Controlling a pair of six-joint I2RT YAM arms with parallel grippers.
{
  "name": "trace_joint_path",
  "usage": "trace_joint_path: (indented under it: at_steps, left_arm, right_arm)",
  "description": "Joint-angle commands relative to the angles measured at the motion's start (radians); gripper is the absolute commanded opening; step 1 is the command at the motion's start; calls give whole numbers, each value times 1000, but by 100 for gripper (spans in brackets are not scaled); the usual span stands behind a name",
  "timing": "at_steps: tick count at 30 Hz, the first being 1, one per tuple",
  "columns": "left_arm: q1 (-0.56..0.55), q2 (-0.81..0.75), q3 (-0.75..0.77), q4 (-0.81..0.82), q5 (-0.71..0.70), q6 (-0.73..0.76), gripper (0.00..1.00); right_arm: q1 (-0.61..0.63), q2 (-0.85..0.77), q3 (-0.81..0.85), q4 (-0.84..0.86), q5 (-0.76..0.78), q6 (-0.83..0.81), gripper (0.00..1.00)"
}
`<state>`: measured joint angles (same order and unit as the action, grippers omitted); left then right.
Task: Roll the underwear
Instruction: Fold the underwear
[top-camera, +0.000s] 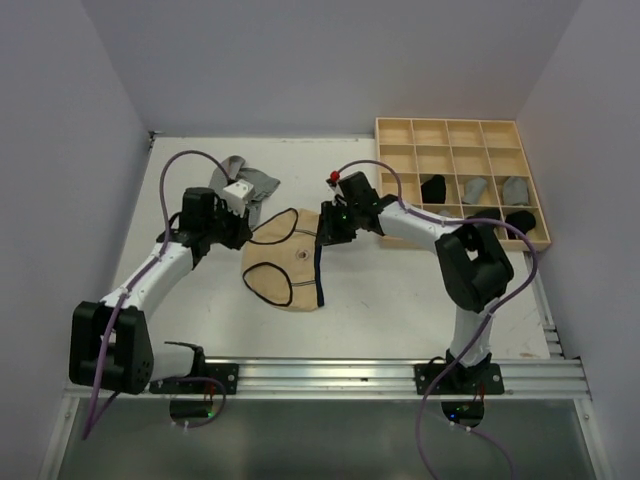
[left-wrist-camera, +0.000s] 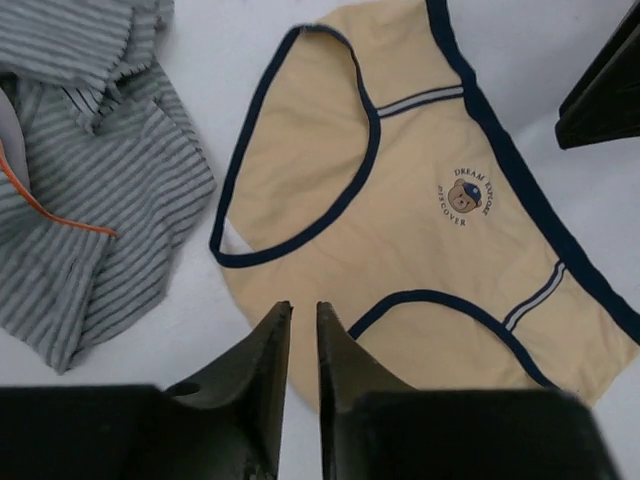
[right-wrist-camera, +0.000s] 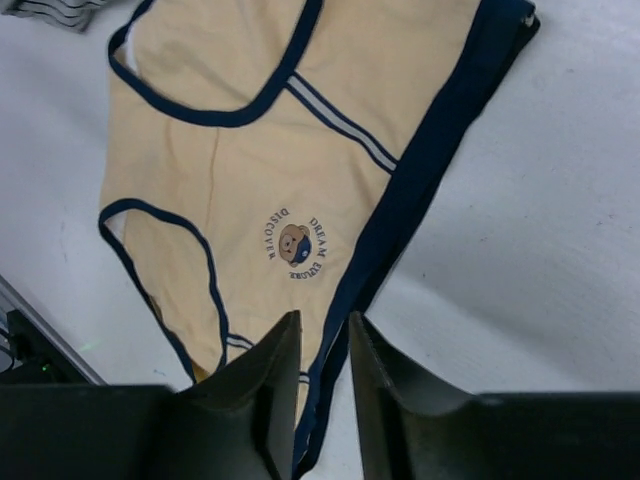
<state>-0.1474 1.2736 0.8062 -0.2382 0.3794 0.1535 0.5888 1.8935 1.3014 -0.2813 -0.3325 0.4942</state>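
The tan-beige underwear (top-camera: 285, 268) with dark navy trim lies flat and spread on the white table. It fills the left wrist view (left-wrist-camera: 420, 220) and the right wrist view (right-wrist-camera: 260, 170), bear logo up. My left gripper (top-camera: 243, 230) hovers at its left edge (left-wrist-camera: 303, 312), jaws almost shut with only a thin slit, nothing between them. My right gripper (top-camera: 328, 232) is over the navy waistband (right-wrist-camera: 420, 180). Its jaws (right-wrist-camera: 325, 325) are slightly open and straddle the band without clamping it. A grey striped garment (top-camera: 247, 178) lies crumpled at the back left (left-wrist-camera: 90, 190).
The pale wooden grid tray (top-camera: 400, 135) stands at the back right. Its compartments hold a black rolled garment (top-camera: 433, 187), two grey ones (top-camera: 475, 188) and two more black ones (top-camera: 520, 218). The arm bases and a metal rail (top-camera: 330, 375) run along the near edge.
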Motion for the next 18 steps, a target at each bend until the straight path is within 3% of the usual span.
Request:
trace_joint_path:
  at_steps: [1, 8, 18]
  left_arm:
    - [-9, 78, -55, 76, -58, -101, 15]
    - [-18, 196, -42, 57, -71, -124, 10]
    - [-18, 345, -15, 20, -145, -144, 8]
  right_arm:
    - [5, 52, 21, 5, -19, 55, 28]
    - [28, 125, 38, 68, -74, 122, 21]
    - [48, 262, 145, -70, -13, 99, 17]
